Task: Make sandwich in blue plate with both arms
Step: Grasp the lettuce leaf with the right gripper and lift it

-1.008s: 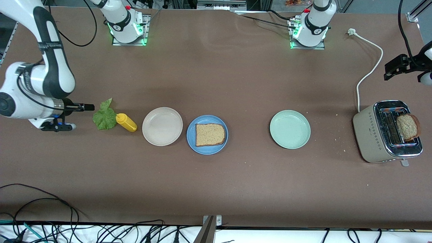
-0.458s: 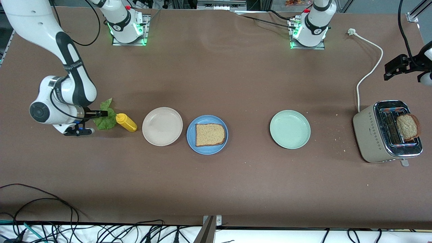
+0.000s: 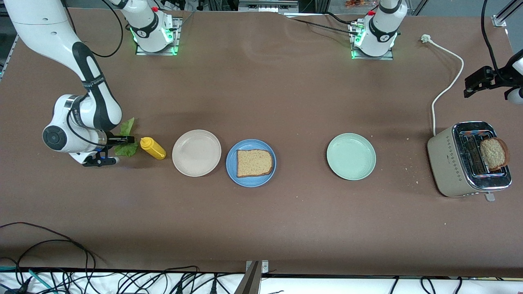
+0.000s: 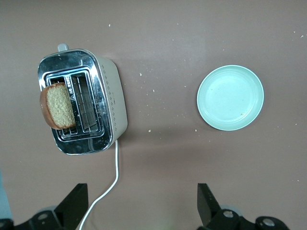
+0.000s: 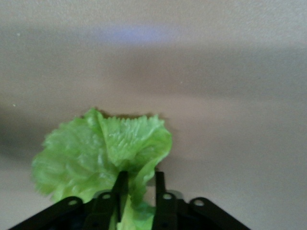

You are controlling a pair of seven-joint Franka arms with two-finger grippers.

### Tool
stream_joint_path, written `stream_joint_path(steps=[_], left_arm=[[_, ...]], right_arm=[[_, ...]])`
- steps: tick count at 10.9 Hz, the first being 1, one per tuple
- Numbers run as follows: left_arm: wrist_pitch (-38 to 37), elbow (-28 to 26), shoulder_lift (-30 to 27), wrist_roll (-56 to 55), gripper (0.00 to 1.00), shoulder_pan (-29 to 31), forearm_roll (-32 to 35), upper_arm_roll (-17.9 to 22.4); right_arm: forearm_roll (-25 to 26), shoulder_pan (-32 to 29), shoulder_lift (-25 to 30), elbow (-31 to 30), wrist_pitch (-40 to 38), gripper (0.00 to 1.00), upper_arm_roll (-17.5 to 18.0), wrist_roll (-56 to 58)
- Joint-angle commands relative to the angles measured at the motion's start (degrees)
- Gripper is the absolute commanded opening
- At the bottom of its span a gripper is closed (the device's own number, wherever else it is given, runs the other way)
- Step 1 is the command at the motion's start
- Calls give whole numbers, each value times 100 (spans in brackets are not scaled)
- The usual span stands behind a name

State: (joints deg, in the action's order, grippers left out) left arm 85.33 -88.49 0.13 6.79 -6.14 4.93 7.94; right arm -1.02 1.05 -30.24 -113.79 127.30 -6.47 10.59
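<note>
Three round plates sit in a row across the brown table: a beige plate toward the right arm's end, the medium-blue plate touching or just beside it, and a pale green plate well apart toward the left arm's end. One brown speckled bread slice lies flat on the blue plate, nothing on top of it. A second bread slice stands tilted in a slot of the beige-and-chrome toaster at the left arm's end, its white cord running up the table to a loose plug.

The ruffled green lettuce leaf lies on the table at the right arm's end. The right gripper is down at the leaf, and in the right wrist view its two black fingers stand narrowly apart with a fold of the leaf between them, closing on it. A small yellow squeeze bottle lies on its side just beside the leaf, between it and the beige plate, so bottle and beige plate both stand between the lettuce and the blue plate.

The left gripper waits high above the table near the toaster, fingers spread wide and holding nothing.
</note>
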Motion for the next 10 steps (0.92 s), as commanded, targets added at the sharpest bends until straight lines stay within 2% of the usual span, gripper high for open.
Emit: stream_joint_path(steps=[1,3,6,10], left_arm=[[-43,34,4,59,100,51,-63,14],[-43,34,4,68,100,69,-63,14],[-34,34,13,59,100,78,-71,14],[-8,43,136,51,100,78,-80,6]], right_arm=[[14,-25,61,391,-518,0,5,39],[14,27,53,935,-1370,0,5,-4],[14,115,62,1497,-2030,0,14,22],[-12,299,62,3140,-4041,0,14,22]])
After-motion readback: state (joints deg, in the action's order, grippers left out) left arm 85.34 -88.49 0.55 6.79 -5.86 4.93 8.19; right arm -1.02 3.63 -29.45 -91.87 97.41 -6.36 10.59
